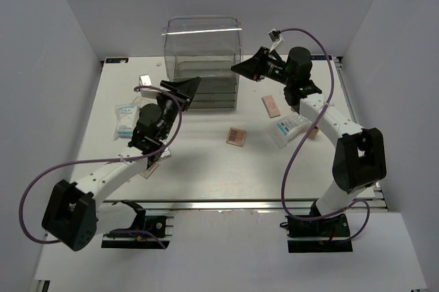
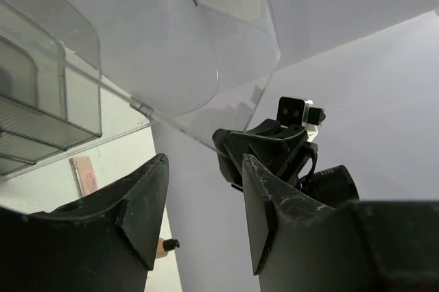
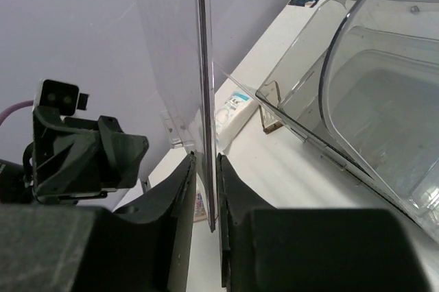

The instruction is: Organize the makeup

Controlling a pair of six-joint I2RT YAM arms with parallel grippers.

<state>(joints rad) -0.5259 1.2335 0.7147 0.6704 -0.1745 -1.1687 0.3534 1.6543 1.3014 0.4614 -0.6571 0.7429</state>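
Note:
The makeup lies scattered on the white table (image 1: 199, 168). There is a peach palette (image 1: 271, 106), a tan palette (image 1: 236, 136), a white-blue packet (image 1: 291, 127) on the right and another (image 1: 125, 119) on the left. A tan dark-capped bottle (image 2: 164, 245) shows small in the left wrist view. My left gripper (image 1: 185, 90) is open and empty at the clear drawer box's left front; its jaws (image 2: 202, 196) stand wide apart. My right gripper (image 1: 243, 67) is at the box's right edge. In its wrist view the gripper (image 3: 206, 162) is shut on a thin clear acrylic panel (image 3: 202, 66).
The tall clear acrylic drawer box (image 1: 202, 59) stands at the back middle, its drawers (image 3: 384, 100) partly in view. A small item (image 1: 145, 81) lies at the back left and another (image 1: 149, 171) under the left arm. White walls enclose the table on three sides.

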